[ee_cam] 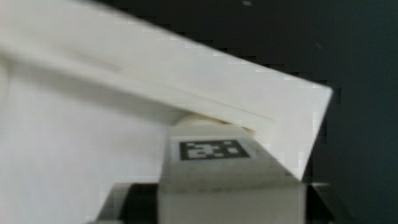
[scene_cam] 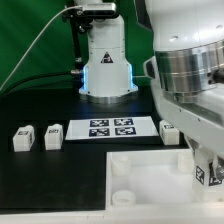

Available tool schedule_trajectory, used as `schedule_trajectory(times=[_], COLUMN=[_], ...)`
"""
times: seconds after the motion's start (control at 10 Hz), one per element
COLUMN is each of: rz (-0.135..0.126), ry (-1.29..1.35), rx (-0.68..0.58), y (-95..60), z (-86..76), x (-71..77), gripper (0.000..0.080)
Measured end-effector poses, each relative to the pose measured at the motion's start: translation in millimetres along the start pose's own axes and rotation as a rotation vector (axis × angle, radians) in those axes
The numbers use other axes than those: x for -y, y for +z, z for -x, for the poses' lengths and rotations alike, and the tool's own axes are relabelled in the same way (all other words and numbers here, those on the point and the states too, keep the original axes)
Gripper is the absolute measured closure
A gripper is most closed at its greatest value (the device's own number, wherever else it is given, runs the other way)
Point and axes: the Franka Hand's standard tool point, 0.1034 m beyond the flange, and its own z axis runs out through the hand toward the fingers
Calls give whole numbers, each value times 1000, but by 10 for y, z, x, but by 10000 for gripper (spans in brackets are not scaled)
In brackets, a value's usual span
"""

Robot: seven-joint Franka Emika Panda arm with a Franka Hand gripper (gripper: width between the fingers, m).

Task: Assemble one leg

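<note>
My gripper (scene_cam: 203, 170) is shut on a leg (scene_cam: 201, 177), a small white block whose tag faces the camera. It holds the leg at the exterior view's right, over the near right corner of the large white square piece (scene_cam: 140, 172). In the wrist view the leg (ee_cam: 215, 160) sits between my dark fingers (ee_cam: 135, 202), with the gripper (ee_cam: 222, 198) above a corner of the white square piece (ee_cam: 107, 110). The leg's far end is at a round corner socket (ee_cam: 217, 122); I cannot tell whether it touches. Three more legs lie on the table: two (scene_cam: 22, 138) (scene_cam: 53, 134) at the left, one (scene_cam: 168, 130) right of the marker board.
The marker board (scene_cam: 110, 127) lies flat in the middle of the black table. The robot base (scene_cam: 106, 65) stands behind it. A cable runs at the back left in front of a green backdrop. My arm's large silver body (scene_cam: 185, 70) fills the upper right.
</note>
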Motion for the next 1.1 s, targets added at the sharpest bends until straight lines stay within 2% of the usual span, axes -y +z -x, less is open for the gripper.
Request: schedule_trajectory(times=[0.4, 0.5, 0.6, 0.7, 0.8, 0.9, 1.0, 1.1], rz=[-6, -8, -5, -3, -3, -5, -16, -22], ry=[360, 347, 337, 336, 334, 328, 320, 311], rx=[2, -8, -8, -8, -8, -5, 5, 13], y=[2, 1, 7, 14, 15, -17, -105, -191], z=[12, 12, 8, 13, 21, 67, 126, 165], x=[-5, -5, -12, -20, -21, -21, -8, 3], gripper=[505, 505, 448, 448, 268, 268, 174, 155])
